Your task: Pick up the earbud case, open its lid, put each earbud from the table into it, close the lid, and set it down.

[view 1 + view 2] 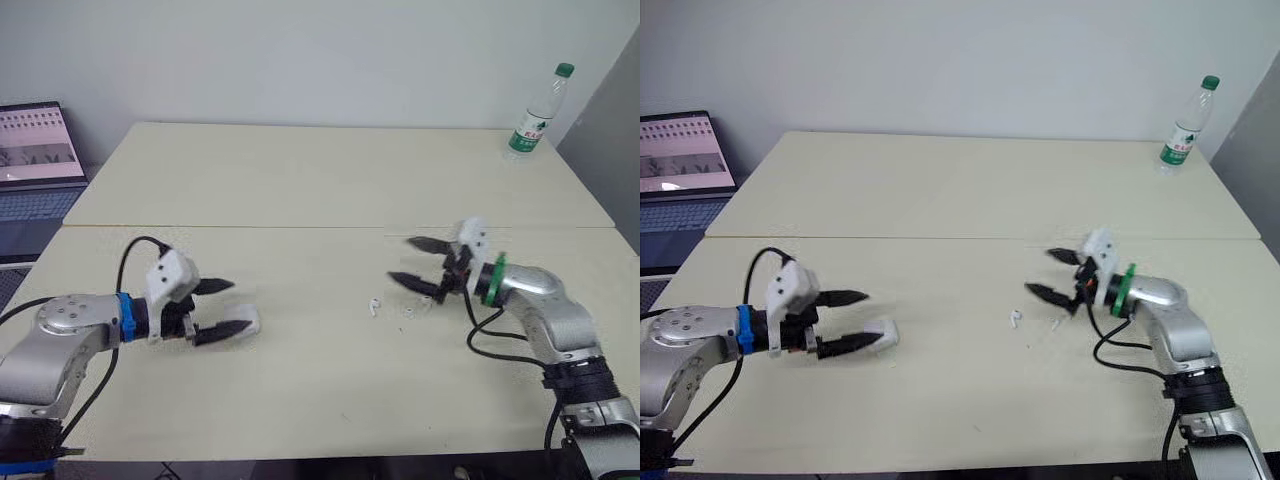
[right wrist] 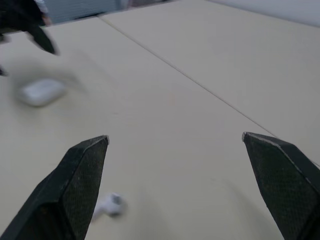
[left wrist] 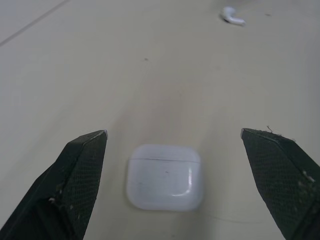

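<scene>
Right now, in the head view, my left gripper (image 1: 240, 304) stands released around the earbud case (image 1: 246, 321), lying toward the front-left corner of the counter (image 1: 320, 180); the right gripper (image 1: 402, 260) hovers released near an earbud (image 1: 373, 307). Left wrist view: the case sits between the fingers (image 3: 75, 180), touching neither. Right wrist view: the earbud lies just beside one finger. Closing off-centre could squirt the smooth case away.
</scene>
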You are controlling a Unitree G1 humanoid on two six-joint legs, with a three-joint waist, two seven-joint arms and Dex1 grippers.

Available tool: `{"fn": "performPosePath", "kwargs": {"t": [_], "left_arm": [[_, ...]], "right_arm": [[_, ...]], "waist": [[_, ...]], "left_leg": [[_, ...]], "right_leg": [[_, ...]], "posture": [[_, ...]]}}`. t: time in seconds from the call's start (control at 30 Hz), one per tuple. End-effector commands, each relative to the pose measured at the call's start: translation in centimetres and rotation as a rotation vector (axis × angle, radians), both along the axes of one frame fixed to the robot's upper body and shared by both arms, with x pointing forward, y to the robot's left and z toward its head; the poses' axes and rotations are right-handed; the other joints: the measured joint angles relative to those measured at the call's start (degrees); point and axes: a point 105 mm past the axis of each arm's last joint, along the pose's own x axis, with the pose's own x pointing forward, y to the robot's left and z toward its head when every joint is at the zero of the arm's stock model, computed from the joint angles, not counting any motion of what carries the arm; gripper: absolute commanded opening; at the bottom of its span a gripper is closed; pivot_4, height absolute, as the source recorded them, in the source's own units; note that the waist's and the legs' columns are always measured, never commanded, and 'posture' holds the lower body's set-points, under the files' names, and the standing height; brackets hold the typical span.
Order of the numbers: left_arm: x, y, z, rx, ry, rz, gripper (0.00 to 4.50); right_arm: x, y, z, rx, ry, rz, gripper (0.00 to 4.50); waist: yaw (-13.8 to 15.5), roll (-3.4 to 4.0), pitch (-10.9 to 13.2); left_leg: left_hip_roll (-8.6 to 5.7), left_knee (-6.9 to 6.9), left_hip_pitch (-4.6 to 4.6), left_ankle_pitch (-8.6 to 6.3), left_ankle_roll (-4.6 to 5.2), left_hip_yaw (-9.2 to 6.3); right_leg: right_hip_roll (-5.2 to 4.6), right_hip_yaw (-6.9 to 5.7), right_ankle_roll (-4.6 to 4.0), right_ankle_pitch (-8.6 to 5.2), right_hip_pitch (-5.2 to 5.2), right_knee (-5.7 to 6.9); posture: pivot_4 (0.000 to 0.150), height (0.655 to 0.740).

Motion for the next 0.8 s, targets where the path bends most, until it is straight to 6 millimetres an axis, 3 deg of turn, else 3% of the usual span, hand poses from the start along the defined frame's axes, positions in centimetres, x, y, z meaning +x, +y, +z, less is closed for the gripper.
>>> {"fn": "performPosePath", "kwargs": {"t": [0.03,0.2,0.37,0.47,0.6,0.7,0.77,0.8], "left_arm": [[0.1,0.2,-1.2,0.066,0.002,-0.055,4.48],[0.8,0.3,-2.9,0.095,0.016,-0.065,4.48],[1.1,0.2,-4.2,0.108,0.028,-0.074,4.48],[1.0,0.3,-4.4,0.105,0.041,-0.075,3.92],[0.9,0.9,-4.5,0.115,0.048,-0.059,2.77],[1.4,0.6,-3.4,0.104,-0.007,-0.065,2.76],[2.5,-0.1,-1.9,0.081,-0.094,-0.059,2.76],[4.0,-0.6,-0.2,0.081,-0.236,-0.039,2.76]], "right_arm": [[-2.8,2.5,1.7,0.000,-0.004,0.218,4.50],[-4.6,4.0,2.1,-0.020,0.015,0.327,4.50],[-5.0,4.1,2.4,-0.025,0.011,0.335,4.50],[-4.8,4.0,2.5,-0.025,0.006,0.318,4.50],[-4.4,3.5,2.2,-0.021,0.005,0.286,4.50],[-3.7,3.2,1.9,-0.016,0.004,0.250,4.50],[-3.0,3.2,1.8,-0.003,0.016,0.207,4.50],[-2.2,3.3,1.7,-0.002,0.026,0.157,4.50]], "waist": [[0.08,0.00,0.00],[0.41,-0.01,0.00],[0.50,-0.01,0.00],[0.48,-0.01,0.00],[0.48,-0.01,0.00],[0.47,-0.01,0.00],[0.48,-0.02,0.00],[0.54,-0.02,0.00]], "left_leg": [[0.00,0.02,0.01,0.00,0.00,-0.01],[-0.02,0.06,-0.04,0.00,0.00,-0.03],[0.00,0.06,-0.07,0.00,0.00,-0.02],[-0.01,0.06,-0.05,0.00,0.00,-0.03],[-0.01,0.06,-0.05,0.00,0.00,-0.01],[0.00,0.06,-0.05,0.00,0.00,-0.01],[0.00,0.06,-0.06,0.00,0.00,-0.02],[0.00,0.08,-0.06,0.00,0.00,-0.02]], "right_leg": [[0.00,-0.01,0.00,0.00,0.01,0.00],[-0.01,-0.05,0.01,-0.01,0.00,-0.01],[-0.02,-0.05,0.01,0.00,-0.04,-0.01],[-0.01,-0.06,0.01,0.00,-0.03,0.02],[-0.01,-0.04,0.01,-0.01,-0.04,0.00],[-0.02,-0.05,0.01,-0.01,-0.04,0.00],[-0.02,-0.05,0.01,0.00,-0.04,0.01],[-0.01,-0.06,0.01,0.00,-0.04,0.01]], "posture": [[0.150,0.7400],[0.150,0.7400],[0.150,0.7400],[0.150,0.7400],[0.150,0.7400],[0.150,0.7400],[0.150,0.7400],[0.150,0.7400]]}}
